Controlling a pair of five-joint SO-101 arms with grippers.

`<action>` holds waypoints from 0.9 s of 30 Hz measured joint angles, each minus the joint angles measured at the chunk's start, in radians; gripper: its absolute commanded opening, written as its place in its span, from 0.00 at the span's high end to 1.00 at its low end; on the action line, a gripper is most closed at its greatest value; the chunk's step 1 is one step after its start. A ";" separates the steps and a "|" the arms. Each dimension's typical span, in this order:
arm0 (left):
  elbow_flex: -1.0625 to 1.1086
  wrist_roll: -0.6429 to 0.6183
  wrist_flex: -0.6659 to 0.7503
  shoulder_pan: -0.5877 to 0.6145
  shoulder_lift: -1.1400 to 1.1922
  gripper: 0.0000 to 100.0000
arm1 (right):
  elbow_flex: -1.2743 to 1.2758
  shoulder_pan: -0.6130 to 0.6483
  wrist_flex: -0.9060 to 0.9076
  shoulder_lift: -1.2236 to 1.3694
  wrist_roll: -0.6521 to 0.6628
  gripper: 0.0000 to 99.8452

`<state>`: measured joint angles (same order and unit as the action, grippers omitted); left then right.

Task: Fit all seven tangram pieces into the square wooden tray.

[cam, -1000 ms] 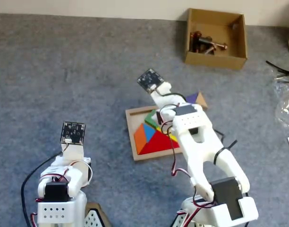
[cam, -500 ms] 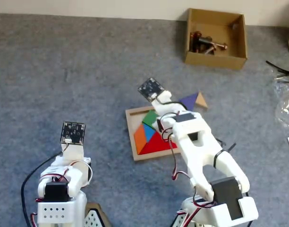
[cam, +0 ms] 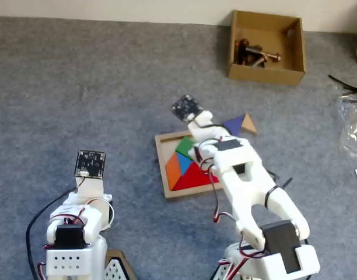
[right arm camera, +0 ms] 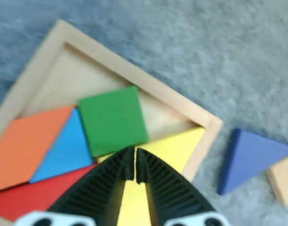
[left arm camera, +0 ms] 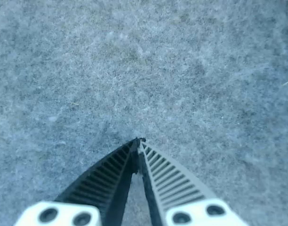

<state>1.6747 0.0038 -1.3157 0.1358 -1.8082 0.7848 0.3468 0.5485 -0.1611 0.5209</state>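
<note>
The square wooden tray lies mid-table and holds a green square, orange parallelogram, light blue triangle, red triangle and yellow triangle. Outside the tray, to its right, lie a dark blue triangle and a tan piece. My right gripper is shut and empty over the yellow and green pieces. My left gripper is shut over bare grey carpet at the near left.
A cardboard box with metal parts stands at the back right. Cables and a clear plastic bag lie at the right edge. Grey carpet stretches open on the left and behind the tray.
The right arm drew slightly nearer and lower over the tray, uncovering more of the dark blue triangle. The left arm has not moved.
</note>
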 measured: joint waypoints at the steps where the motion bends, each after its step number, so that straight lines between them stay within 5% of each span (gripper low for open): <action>1: 0.000 0.000 0.000 0.000 0.000 0.99 | 0.000 -0.017 0.000 0.000 -0.023 0.99; 13: 0.000 0.000 0.000 0.000 0.000 0.99 | -0.316 -0.180 0.284 -0.002 -0.149 0.99; 18: 0.000 0.000 0.000 0.000 0.000 0.99 | -0.358 -0.204 0.292 0.015 -0.308 0.99; 27: 0.000 0.000 0.000 0.000 0.000 0.99 | -0.715 -0.204 0.480 0.422 -0.540 0.99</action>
<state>1.6747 0.0038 -1.3157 0.1358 -1.8082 0.0698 0.1427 1.0288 0.2608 -0.0192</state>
